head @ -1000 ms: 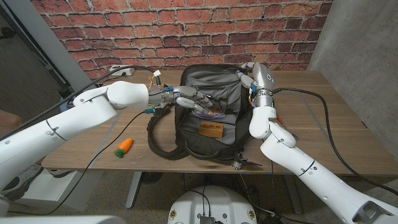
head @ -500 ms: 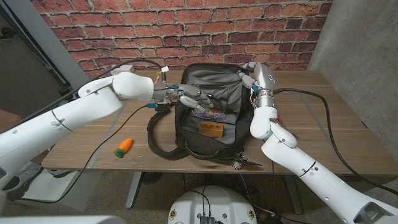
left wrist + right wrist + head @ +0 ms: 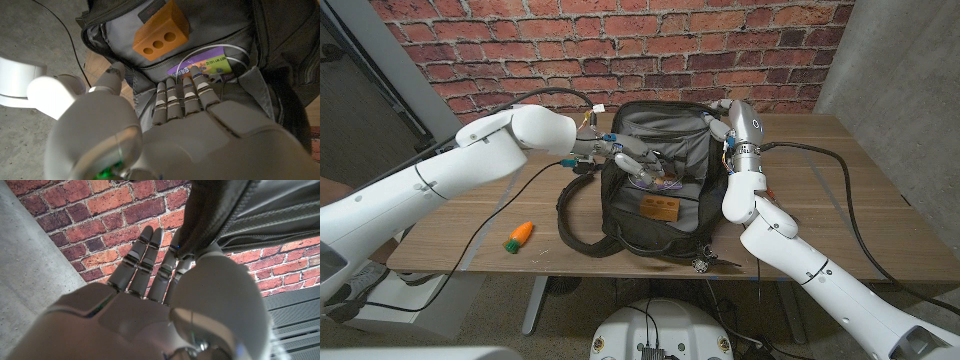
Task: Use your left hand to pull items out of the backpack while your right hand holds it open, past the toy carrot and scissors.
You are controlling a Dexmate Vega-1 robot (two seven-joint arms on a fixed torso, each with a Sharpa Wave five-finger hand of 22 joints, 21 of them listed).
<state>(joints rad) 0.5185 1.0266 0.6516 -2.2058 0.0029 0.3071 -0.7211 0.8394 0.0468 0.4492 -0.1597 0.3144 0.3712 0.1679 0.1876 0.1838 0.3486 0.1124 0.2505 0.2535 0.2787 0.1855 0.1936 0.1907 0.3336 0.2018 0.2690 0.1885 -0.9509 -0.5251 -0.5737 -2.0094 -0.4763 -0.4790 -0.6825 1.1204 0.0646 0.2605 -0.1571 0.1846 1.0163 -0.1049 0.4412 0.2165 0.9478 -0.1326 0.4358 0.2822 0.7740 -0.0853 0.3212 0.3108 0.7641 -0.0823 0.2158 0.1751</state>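
The black backpack [image 3: 655,215] lies open in the middle of the table. My right hand [image 3: 721,122] grips its far rim, pinching the fabric [image 3: 220,215] between thumb and fingers [image 3: 150,260]. My left hand [image 3: 632,162] reaches into the opening from the left, fingers [image 3: 182,95] straight and apart, tips at a colourful flat packet [image 3: 205,67] tucked in an inner pocket; it holds nothing. An orange block with three holes [image 3: 160,32] lies deeper inside, also seen as the orange block [image 3: 660,210]. The toy carrot [image 3: 519,235] lies on the table front left. The scissors [image 3: 712,264] lie at the front edge.
Backpack straps [image 3: 570,225] loop out towards the carrot. Black cables [image 3: 850,200] run over the table's right side and another cable [image 3: 490,225] crosses the left. A brick wall [image 3: 620,50] stands behind the table. A white cord [image 3: 235,52] curls by the packet.
My left arm has swung farther over the table and its hand has pushed slightly deeper into the backpack. The right hand and the backpack have not moved.
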